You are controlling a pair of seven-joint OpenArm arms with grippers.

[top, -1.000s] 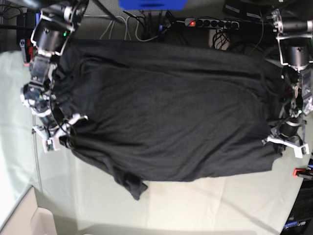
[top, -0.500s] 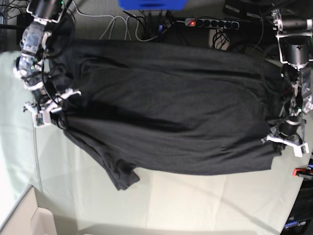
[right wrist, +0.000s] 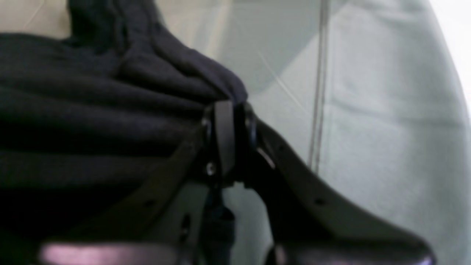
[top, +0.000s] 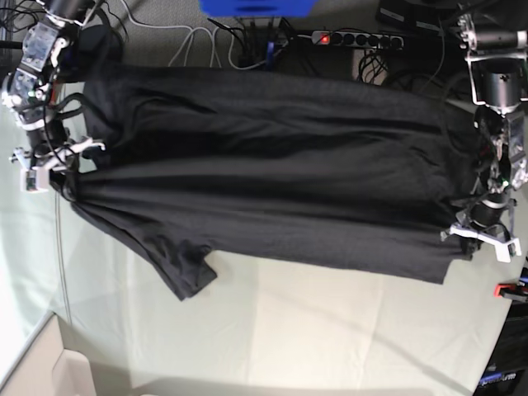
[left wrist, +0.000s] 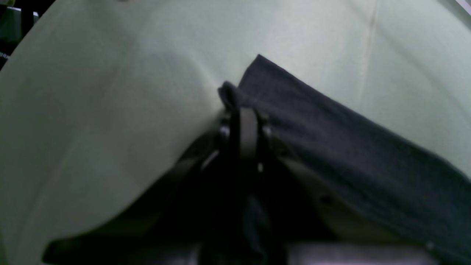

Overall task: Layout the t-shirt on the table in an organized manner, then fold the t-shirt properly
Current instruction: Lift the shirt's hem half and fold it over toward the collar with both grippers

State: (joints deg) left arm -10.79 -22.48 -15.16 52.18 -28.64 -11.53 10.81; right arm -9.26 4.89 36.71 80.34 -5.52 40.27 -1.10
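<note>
Nearest to my left wrist camera, my left gripper (left wrist: 244,121) is closed, its dark fingers pinched together on a corner of the large dark charcoal-grey soft fabric t-shirt (left wrist: 342,147). From the pinch point the fabric runs away to the right as a flat band. It lies on the broad flat table covered in pale grey-green creased cloth (left wrist: 110,110), which fills the rest of that view.

In my right wrist camera, my right gripper (right wrist: 226,138) is likewise clamped shut on the t-shirt (right wrist: 110,110). The cloth bunches into thick horizontal folds to the left of the fingers. The table (right wrist: 368,129) shows to the right and beyond the grip.

In the base view, the near part of the table (top: 330,338) is bare cloth, with a small red-orange clamp (top: 505,289) at its right edge. Beyond it the t-shirt (top: 272,198) is stretched wide across the table between my two grippers. One sleeve hangs toward the near side at lower left, its end folded over. My left gripper (top: 487,235) holds the shirt's right-hand edge in this view. My right gripper (top: 51,165) holds the left-hand edge. A dark horizontal crease runs along the middle of the garment. Farthest away, past the table's far edge, lie a black power strip with a lit red switch (top: 355,39) and loose cables (top: 206,45).
</note>
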